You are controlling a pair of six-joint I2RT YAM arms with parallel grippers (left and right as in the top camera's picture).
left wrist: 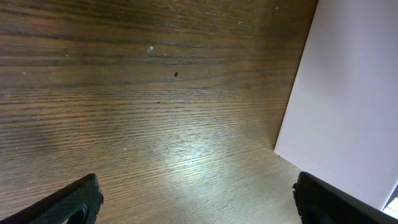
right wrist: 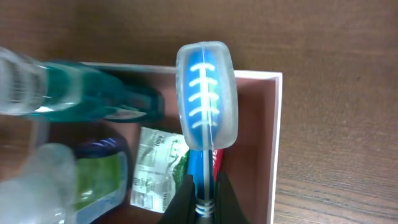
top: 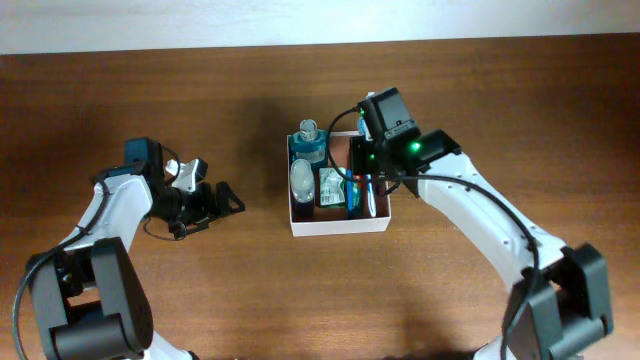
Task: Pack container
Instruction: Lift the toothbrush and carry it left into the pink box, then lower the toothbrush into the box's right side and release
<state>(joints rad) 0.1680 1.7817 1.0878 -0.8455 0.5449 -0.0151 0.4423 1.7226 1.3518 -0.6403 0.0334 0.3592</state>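
Note:
The container [top: 340,224] is a square white-walled box with a reddish-brown inside, at the table's middle. In it lie a teal bottle [top: 309,146], a clear bottle [top: 302,178] and a green-and-white packet [top: 331,187]. My right gripper [top: 366,178] is over the box's right part, shut on a blue toothbrush [top: 366,195]. In the right wrist view the fingers [right wrist: 203,198] pinch the handle, and the clear-capped head [right wrist: 205,93] points away over the box [right wrist: 277,124]. My left gripper [top: 212,205] is open and empty left of the box; its fingers [left wrist: 196,190] show beside the white wall [left wrist: 348,106].
A red item [right wrist: 217,159] lies under the toothbrush. A green-labelled bottle [right wrist: 93,174] and the teal bottle [right wrist: 87,93] fill the box's left part. Bare reddish-brown floor [right wrist: 252,149] shows along its right wall. The wooden table [top: 150,100] surrounds the box.

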